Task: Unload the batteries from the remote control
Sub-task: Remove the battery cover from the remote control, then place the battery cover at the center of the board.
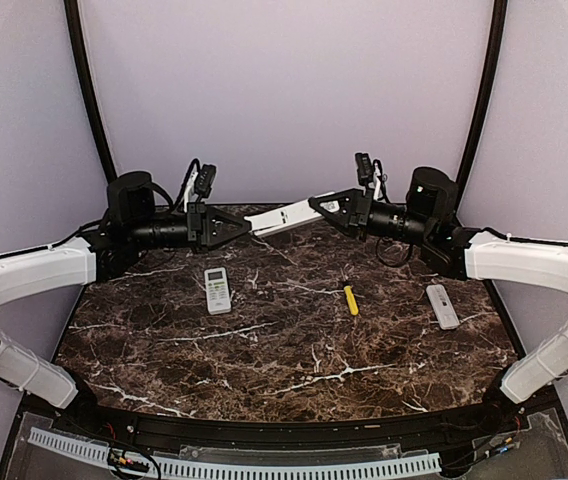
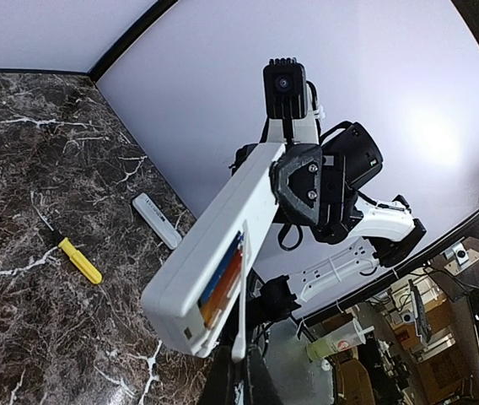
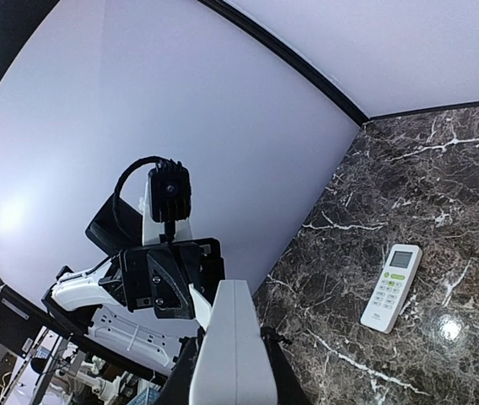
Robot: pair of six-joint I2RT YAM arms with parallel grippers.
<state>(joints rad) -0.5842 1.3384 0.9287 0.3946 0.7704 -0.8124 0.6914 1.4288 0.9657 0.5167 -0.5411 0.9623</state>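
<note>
The worktop (image 1: 294, 370) is dark brown stone with thin white veins, smooth and shiny. Three things lie flat on it, well apart from each other. On my left side is a small remote with a screen (image 1: 218, 290). It is white, with round corners, a pale screen at the top and rows of little buttons below. Near the middle lies a screwdriver (image 1: 351, 300) with a fat yellow handle and a thin dark tip. On my right side lies a long white plastic piece (image 1: 442, 306), slim and flat. I cannot tell if it is a remote or a cover.

Farther back, up in the air above the worktop, I hold the big white remote (image 1: 284, 215) between my two arms. It is a long, smooth plastic bar, tilted so that the end on my right is higher.

My right end effector (image 1: 314, 204) is pinching the higher end of it with its black fingers.

My left end effector (image 1: 247, 228) is at the lower end, with its fingers pressed together. A thin white strip (image 2: 240, 295) runs along the remote and down into those fingers. It may be the cover, but I cannot tell.

The back of the big white remote is open. The batteries (image 2: 223, 278) sit inside it, side by side in the slot. They are thin little tubes in orange, blue and red.

Behind it all is a plain, pale purple wall (image 1: 284, 90).
</note>
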